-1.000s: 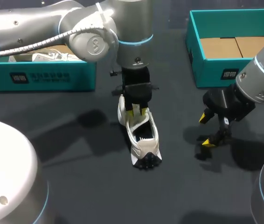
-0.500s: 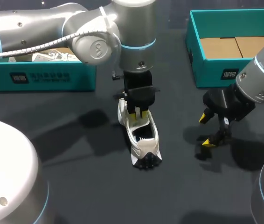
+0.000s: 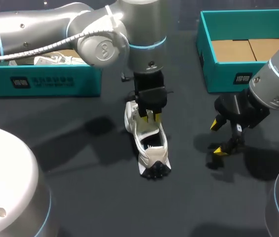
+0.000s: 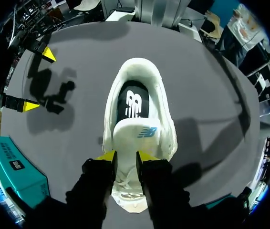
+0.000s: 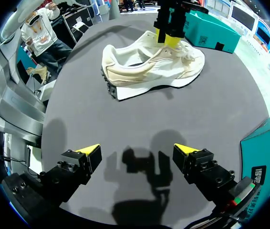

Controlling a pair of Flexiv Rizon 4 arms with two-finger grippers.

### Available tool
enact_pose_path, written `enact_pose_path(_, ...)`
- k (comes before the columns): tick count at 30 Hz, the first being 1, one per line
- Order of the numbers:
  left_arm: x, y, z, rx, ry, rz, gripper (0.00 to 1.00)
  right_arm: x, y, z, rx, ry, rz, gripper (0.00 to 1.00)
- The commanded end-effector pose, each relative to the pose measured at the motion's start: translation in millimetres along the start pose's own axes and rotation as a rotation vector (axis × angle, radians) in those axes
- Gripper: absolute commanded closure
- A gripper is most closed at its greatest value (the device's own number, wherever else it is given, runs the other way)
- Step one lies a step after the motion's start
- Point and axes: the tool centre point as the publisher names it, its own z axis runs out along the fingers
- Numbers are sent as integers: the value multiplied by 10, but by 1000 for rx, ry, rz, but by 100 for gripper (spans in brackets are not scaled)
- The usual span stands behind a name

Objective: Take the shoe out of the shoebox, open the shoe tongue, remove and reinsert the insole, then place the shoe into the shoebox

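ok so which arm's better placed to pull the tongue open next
Left. The left gripper is shut on the tongue of the shoe, with a yellow tip on each side. The right gripper hangs open beside the shoe, apart from it.

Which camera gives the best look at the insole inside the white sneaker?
The left wrist view: it looks straight down into the white sneaker, so the black insole shows plainly beyond the tongue. The head view catches only a dark patch of it. The right wrist view sees the sneaker side-on, insole hidden.
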Motion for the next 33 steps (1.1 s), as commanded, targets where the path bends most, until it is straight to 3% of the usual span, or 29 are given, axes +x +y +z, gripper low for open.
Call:
enact_pose_path(1, 192, -172, -74, -16, -33, 10, 72, 17, -3, 4, 2, -4, 0, 0)
enact_pose_path(5, 234, -368, -185, 12, -25, -61, 68, 17, -3, 4, 2, -4, 0, 0)
enact_pose_path(6, 245, -424, -230, 42, -21, -78, 62, 17, -3, 4, 2, -4, 0, 0)
enact_pose_path(7, 251, -484, -262, 52, -12, -112, 53, 17, -3, 4, 2, -4, 0, 0)
enact_pose_path(8, 254, -537, -291, 59, -19, -160, 7, 17, -3, 4, 2, -4, 0, 0)
enact_pose_path(9, 251, -586, -318, 76, -22, -205, 0, 17, -3, 4, 2, -4, 0, 0)
enact_pose_path(11, 236, -653, -370, 96, -60, -330, 0, 17, -3, 4, 2, -4, 0, 0)
enact_pose_path(13, 245, -739, -470, 42, -62, -368, 0, 17, -3, 4, 2, -4, 0, 0)
enact_pose_path(22, 245, -739, -470, 42, -62, -368, 0, 17, -3, 4, 2, -4, 0, 0)
enact_pose_path(24, 217, -772, -391, -10, -118, -530, 0, 17, -3, 4, 2, -4, 0, 0)
enact_pose_path(26, 214, -832, -377, 52, -124, -715, 0, 17, -3, 4, 2, -4, 0, 0)
enact_pose_path(27, 201, -859, -376, 41, -133, -891, 0, 17, -3, 4, 2, -4, 0, 0)
enact_pose_path(29, 213, -920, -409, -89, -204, -1242, 0, 17, -3, 4, 2, -4, 0, 0)
enact_pose_path(30, 258, -987, -474, -181, -237, -1257, 0, 17, -3, 4, 2, -4, 0, 0)
enact_pose_path(33, 258, -987, -474, -181, -237, -1257, 0, 17, -3, 4, 2, -4, 0, 0)
